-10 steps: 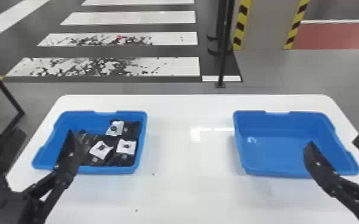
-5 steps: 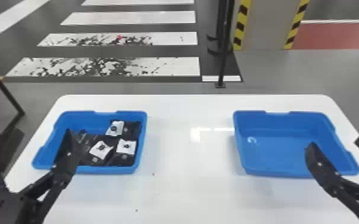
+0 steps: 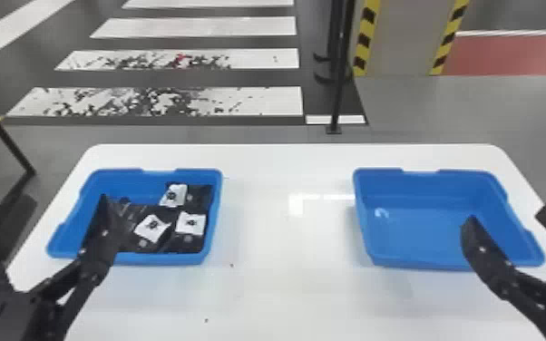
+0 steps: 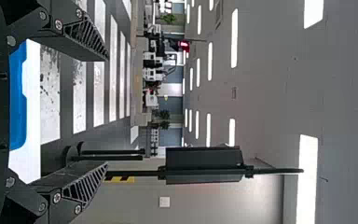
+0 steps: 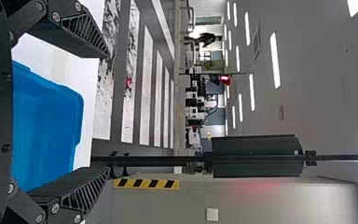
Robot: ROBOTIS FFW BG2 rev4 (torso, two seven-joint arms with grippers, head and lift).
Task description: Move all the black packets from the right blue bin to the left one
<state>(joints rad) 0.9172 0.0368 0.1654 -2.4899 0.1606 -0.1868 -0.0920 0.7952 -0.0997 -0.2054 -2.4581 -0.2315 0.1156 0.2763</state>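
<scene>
Over the near left part of the left blue bin [image 3: 168,259], my left gripper [image 3: 64,202] stands open, one finger in front of the bin's inside. Several black packets with white labels, among them one black packet [image 3: 190,242] at the near right corner, lie in that bin. The right blue bin [image 3: 421,231] holds no packet that I can see. At its near right side is my right gripper [image 3: 508,216], fingers spread. Nothing is between the fingertips of the left gripper [image 4: 106,111] or the right gripper [image 5: 108,111] in their wrist views.
Both bins stand on a white table [image 3: 285,281], with a wide gap between them. A black pole [image 3: 338,90] rises from the floor behind the table. Thin black legs [image 3: 2,131] stand on the floor beyond the table's left side.
The left gripper has stayed still over the left bin. Packets, bins and the right arm look the same.
</scene>
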